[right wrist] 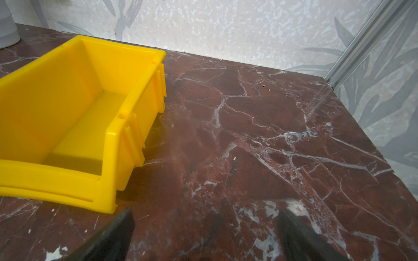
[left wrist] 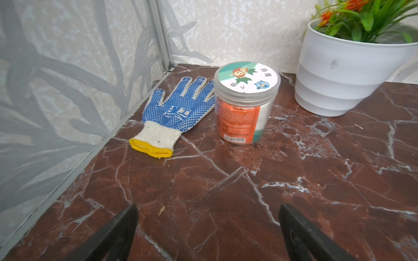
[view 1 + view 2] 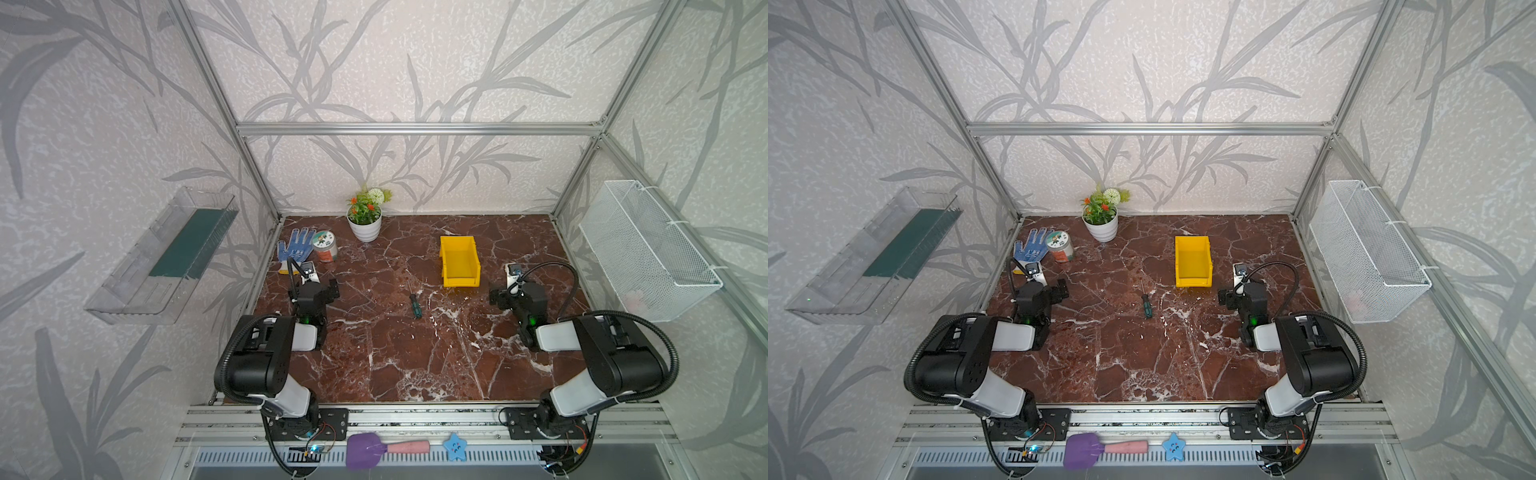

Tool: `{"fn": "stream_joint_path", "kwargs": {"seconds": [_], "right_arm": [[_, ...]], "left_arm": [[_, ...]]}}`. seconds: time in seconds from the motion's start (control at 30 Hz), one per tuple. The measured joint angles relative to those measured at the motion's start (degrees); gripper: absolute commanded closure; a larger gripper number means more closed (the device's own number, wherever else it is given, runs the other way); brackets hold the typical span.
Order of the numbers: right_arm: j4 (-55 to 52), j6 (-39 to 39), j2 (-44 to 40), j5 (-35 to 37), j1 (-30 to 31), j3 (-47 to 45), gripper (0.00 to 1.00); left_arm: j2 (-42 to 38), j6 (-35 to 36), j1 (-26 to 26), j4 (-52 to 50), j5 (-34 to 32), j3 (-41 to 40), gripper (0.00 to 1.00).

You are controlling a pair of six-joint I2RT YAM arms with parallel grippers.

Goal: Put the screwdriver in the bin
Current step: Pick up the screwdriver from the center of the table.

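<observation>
Gaping wide, left pincer [image 2: 209, 209] empty, right pincer [image 1: 205, 213] empty

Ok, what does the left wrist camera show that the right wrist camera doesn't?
Left wrist only: a blue-dotted white knit glove and a clear plastic jar with an orange label. Right wrist only: the empty bright yellow plastic bin. Both: the red-brown marble tabletop, a white pot, and an open gripper, the left gripper and right gripper respectively.

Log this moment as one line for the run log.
stage: pick not begun | screwdriver: on table, untouched | bin: empty | left gripper: jaws open, empty | right gripper: jaws open, empty
</observation>
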Motion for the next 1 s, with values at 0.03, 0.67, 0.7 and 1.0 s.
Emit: {"fn": "stream_joint_path", "kwargs": {"seconds": [0.03, 0.67, 0.7, 1.0], "right_arm": [[1.01, 0.02, 0.0, 0.2, 0.02, -0.28, 0.01], [-33.59, 23.67, -46.31, 8.96, 2.21, 4.74, 0.01], [-33.48, 24.63, -46.86, 8.22, 2.08, 3.52, 0.01], [-53.09, 22.62, -27.17, 1.7, 16.63, 18.16, 0.01]], "left_arm": [[-0.11, -0.17, 0.0, 0.2, -0.9, -0.15, 0.01], [-31.65, 2.27, -21.24, -18.6, -9.7, 3.98, 0.01], [-32.17, 1.03, -21.84, -19.93, -8.94, 4.55, 0.01], [-24.24, -7.34, -32.15, -39.34, -0.07, 15.96, 0.01]]}}
